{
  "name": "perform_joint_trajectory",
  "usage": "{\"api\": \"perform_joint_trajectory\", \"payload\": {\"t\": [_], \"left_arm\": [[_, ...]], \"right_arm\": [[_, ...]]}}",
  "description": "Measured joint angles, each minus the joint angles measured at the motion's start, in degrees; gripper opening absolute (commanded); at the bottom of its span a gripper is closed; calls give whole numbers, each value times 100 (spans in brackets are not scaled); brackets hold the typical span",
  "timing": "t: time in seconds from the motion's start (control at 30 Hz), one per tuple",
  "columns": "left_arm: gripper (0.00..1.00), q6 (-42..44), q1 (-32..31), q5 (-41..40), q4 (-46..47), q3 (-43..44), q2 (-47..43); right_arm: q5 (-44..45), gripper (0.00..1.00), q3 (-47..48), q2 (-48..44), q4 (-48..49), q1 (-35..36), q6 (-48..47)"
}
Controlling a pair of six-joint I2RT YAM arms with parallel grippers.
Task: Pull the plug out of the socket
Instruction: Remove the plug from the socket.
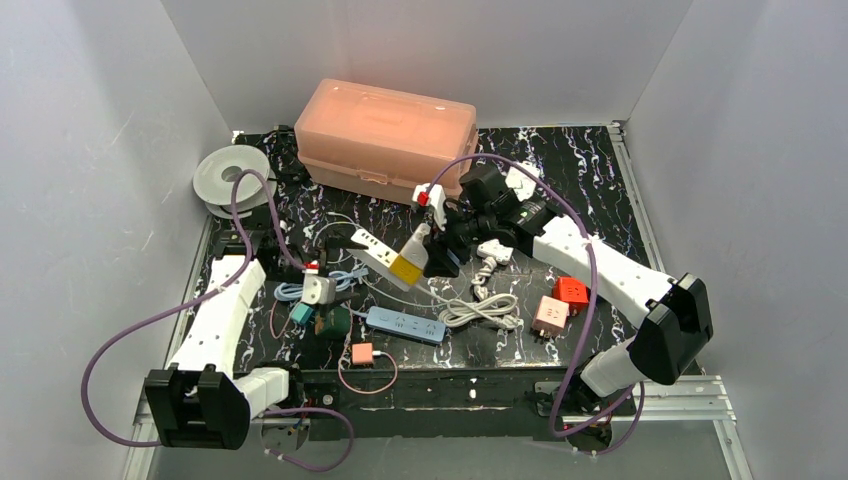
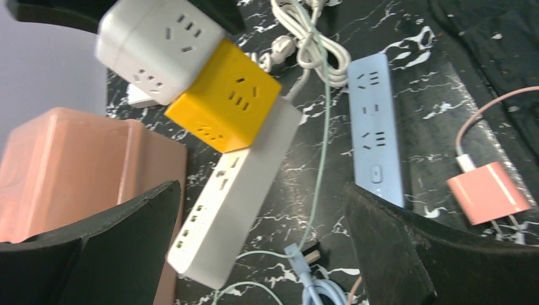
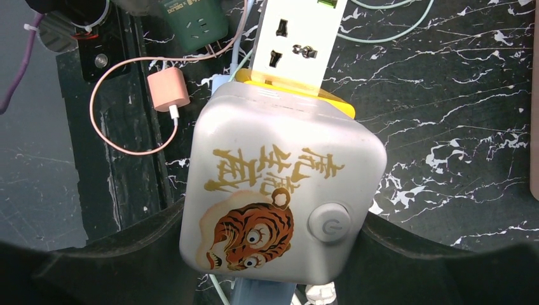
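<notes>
Grey tiger-printed cube [image 3: 279, 159] sits clamped in the right gripper [image 3: 276, 244], against the yellow cube [image 2: 225, 105]; left gripper [image 2: 260, 244] gapes wide, empty.

Peach plastic box [image 1: 385, 135], white spool [image 1: 230, 180], blue power strip [image 1: 405, 324]

The worktop [image 1: 610, 170] is black with thin white streaks, like marble. The grey cube socket [image 3: 279, 190] has an orange and black tiger face on it, with gold letters above and a round grey button. The other cube socket [image 2: 225, 101] is bright yellow. The long power strip [image 2: 235, 197] is white, and the flat power strip [image 2: 375, 127] is light blue. The small charger [image 2: 488, 190] and its wire are pink. The big box [image 1: 385, 130] is peachy pink. The adapter [image 3: 194, 22] is dark green.
</notes>
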Motion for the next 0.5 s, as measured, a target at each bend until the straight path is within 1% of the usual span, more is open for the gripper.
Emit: {"api": "perform_joint_trajectory", "payload": {"t": [0.1, 0.17, 0.37, 0.5], "left_arm": [[100, 55, -129, -131, -236, 0, 7], [100, 70, -214, -149, -120, -44, 46], [100, 109, -361, -188, 1040, -389, 487], [100, 105, -380, -179, 1921, -487, 649]], "right_arm": [[-28, 45, 55, 0, -72, -42, -35], [-57, 45, 136, 11, -151, -74, -61], [-195, 44, 496, 83, -374, -153, -120], [-293, 44, 557, 83, -415, -188, -138]]}}
